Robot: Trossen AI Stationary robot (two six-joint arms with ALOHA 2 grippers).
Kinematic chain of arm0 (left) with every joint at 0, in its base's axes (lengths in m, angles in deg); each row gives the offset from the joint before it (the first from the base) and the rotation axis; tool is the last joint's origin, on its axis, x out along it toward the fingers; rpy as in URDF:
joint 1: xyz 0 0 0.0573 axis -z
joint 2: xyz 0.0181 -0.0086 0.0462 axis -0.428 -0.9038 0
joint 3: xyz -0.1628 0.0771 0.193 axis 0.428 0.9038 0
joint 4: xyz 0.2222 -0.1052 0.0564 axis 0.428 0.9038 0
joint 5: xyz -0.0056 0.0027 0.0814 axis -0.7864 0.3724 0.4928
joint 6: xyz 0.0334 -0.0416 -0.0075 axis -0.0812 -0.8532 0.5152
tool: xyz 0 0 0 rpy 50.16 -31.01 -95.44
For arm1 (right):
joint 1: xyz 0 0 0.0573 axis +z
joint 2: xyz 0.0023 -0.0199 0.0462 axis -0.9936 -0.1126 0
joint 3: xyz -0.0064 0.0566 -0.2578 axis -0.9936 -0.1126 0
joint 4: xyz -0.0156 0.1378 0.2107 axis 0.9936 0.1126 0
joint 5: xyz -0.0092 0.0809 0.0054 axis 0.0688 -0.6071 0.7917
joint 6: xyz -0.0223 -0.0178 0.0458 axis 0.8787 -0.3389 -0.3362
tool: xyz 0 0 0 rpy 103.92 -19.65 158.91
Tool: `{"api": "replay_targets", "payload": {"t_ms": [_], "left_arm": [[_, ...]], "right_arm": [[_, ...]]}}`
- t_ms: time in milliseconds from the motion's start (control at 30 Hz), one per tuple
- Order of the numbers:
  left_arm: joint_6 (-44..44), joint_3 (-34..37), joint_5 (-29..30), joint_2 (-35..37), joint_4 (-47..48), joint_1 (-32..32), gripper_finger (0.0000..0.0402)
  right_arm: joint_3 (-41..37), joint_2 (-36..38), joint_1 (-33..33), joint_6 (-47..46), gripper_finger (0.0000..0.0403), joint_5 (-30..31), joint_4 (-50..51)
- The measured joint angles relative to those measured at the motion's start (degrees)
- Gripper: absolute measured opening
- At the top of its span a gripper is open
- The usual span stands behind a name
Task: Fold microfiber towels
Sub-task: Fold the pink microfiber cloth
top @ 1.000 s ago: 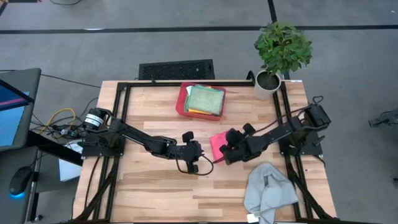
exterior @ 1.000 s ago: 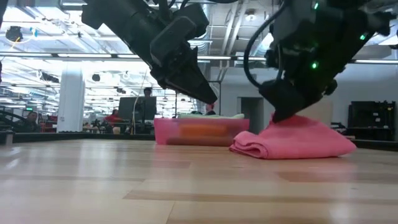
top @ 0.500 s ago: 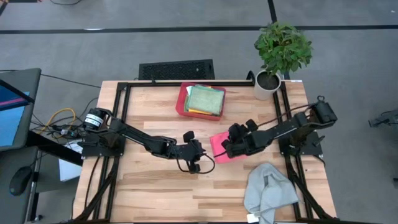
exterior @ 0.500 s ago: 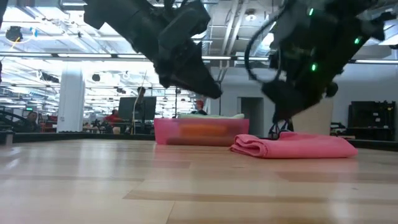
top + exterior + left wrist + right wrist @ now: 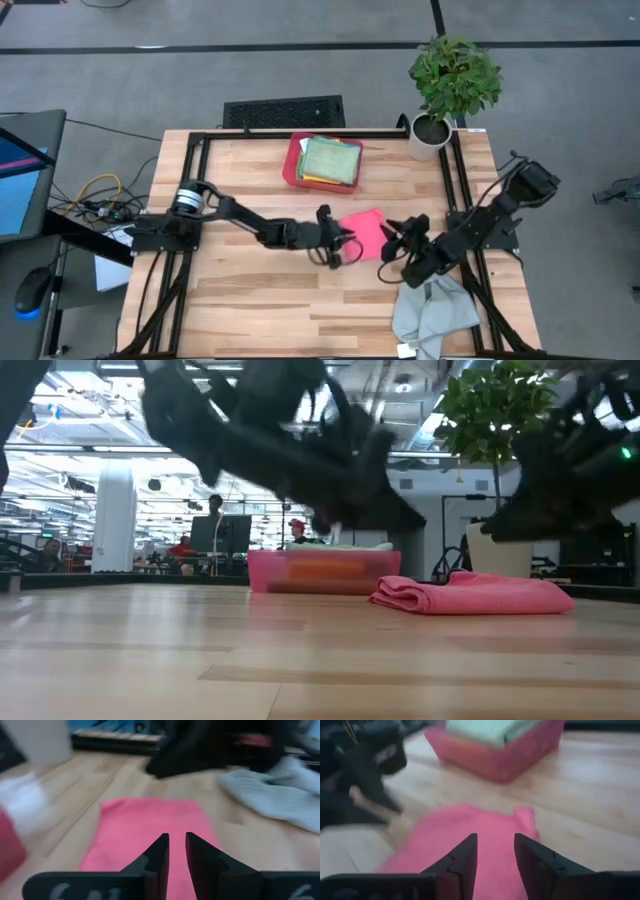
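Grey towel (image 5: pixel 432 310) crumpled at table's 5 o'clock edge. Right gripper (image 5: pixel 392 252) spread, empty, just beside it. Pink towel (image 5: pixel 365 232) folded flat at centre. Left gripper (image 5: pixel 347 243) nearly pressed together, empty, at its 9 o'clock edge. Red tray (image 5: pixel 292 163) of folded towels (image 5: pixel 330 160) at 12 o'clock.

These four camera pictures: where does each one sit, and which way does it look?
High view: above, straight down; table, both arms.
Low view: tabletop height, level across; pink towel, red tray, arms overhead.
Left wrist view: behind the left pincer, nearly shut, facing the pink towel and grey towel.
Right wrist view: behind the open right pincer, facing towel and tray.
All four share the pink towel.
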Motion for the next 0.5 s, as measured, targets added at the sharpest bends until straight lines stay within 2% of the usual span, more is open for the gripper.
{"api": "replay_targets", "payload": {"t_ms": [100,300,500], "left_arm": [[-4.31,-1.04,-0.87,-2.09,0.87,-2.39,0.0057],[-7.98,-1.55,0.04,-1.88,12.02,-4.11,0.0057],[-9.26,-1.49,-0.86,-3.01,14.99,-4.07,0.0057]], "right_arm": [[-1.04,-3.85,0.53,-1.18,0.0145,-1.91,-2.71],[-0.92,-13.14,-0.78,-1.62,0.0123,-8.44,-6.14],[0.35,-17.43,-0.49,-1.41,0.0116,-6.21,-8.77]]}}
